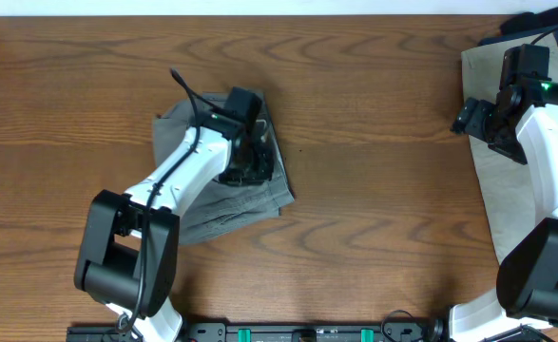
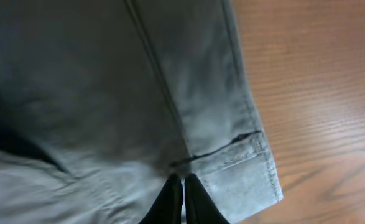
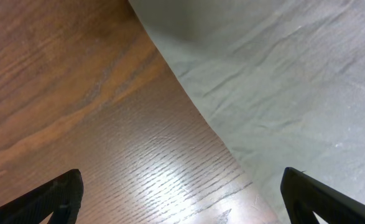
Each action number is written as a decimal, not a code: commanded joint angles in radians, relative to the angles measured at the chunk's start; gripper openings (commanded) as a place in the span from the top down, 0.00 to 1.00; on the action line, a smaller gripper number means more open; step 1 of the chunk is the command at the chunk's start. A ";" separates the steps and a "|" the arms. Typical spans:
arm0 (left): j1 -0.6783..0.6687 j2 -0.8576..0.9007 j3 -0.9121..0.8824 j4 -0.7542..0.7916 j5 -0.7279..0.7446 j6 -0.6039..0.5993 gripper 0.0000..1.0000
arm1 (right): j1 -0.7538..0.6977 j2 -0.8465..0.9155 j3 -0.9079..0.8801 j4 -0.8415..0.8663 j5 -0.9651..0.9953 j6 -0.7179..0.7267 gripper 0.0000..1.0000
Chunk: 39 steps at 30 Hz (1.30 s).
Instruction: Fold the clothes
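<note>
**Left claw down on grey shorts, right claw wide over beige pair**

The grey shorts [image 1: 223,215] lie crumpled on the table [image 1: 374,142], left of centre. My left arm [image 1: 179,171] crosses them from the near edge and hides most of the middle, so overhead I only see cloth poking out at the far left and along the near right side.

In the left wrist view the left claw [image 2: 183,185] has its fingers [image 2: 171,200] together with only a sliver between the tips. They are pressed at the cloth, right where a seam [image 2: 157,81] meets the stitched hem [image 2: 247,171]. I can't tell if a fold is pinched between them. Bare wood shows just right of the hem.

The right claw [image 3: 182,202] is spread wide, with one fingertip in each bottom corner of its wrist view and nothing between them. Below it the edge of the beige shorts [image 3: 294,93] runs diagonally, wood on the left and wrinkled pale cloth on the right.

Overhead, the beige pair lies flat along the right edge with the right arm [image 1: 545,142] over it. The navy shorts [image 1: 535,19] sit at the far right corner, partly cut off by the frame and behind the arm. Both are well apart from the grey pair.
</note>
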 commanded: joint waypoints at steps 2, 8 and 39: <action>-0.022 -0.010 -0.050 0.013 0.042 -0.005 0.94 | -0.004 -0.014 0.010 -0.001 0.013 0.000 0.01; -0.038 -0.010 -0.149 0.066 0.042 -0.005 0.94 | -0.004 -0.014 0.010 -0.001 0.013 0.000 0.01; -0.033 -0.333 -0.116 0.320 -0.273 -0.005 0.94 | -0.004 -0.014 0.010 -0.001 0.013 0.000 0.01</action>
